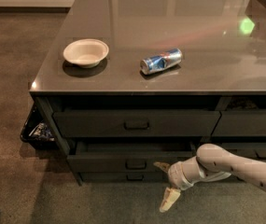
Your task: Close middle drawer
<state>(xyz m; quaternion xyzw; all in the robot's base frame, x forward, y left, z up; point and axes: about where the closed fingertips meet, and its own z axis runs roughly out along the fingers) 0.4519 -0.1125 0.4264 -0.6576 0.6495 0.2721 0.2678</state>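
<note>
The middle drawer (pixel 132 162) is a wide dark grey drawer with a low flat front and a small loop handle (pixel 136 164). It stands only a little way out of the counter, with a thin strip of its dark inside showing above the front. My gripper (pixel 164 185) is open and empty at the drawer's right end. Its upper finger (pixel 160 166) lies against the drawer front, and the lower finger (pixel 169 200) hangs down in front of the bottom drawer. My white arm (pixel 235 168) reaches in from the lower right.
A white bowl (pixel 86 52) and a blue can (pixel 161 61) lying on its side rest on the grey countertop (pixel 170 22). The top drawer (pixel 136 122) is above, a bottom drawer (pixel 128 177) below, narrower drawers (pixel 247 122) to the right. A black bin (pixel 37 130) stands at the counter's left.
</note>
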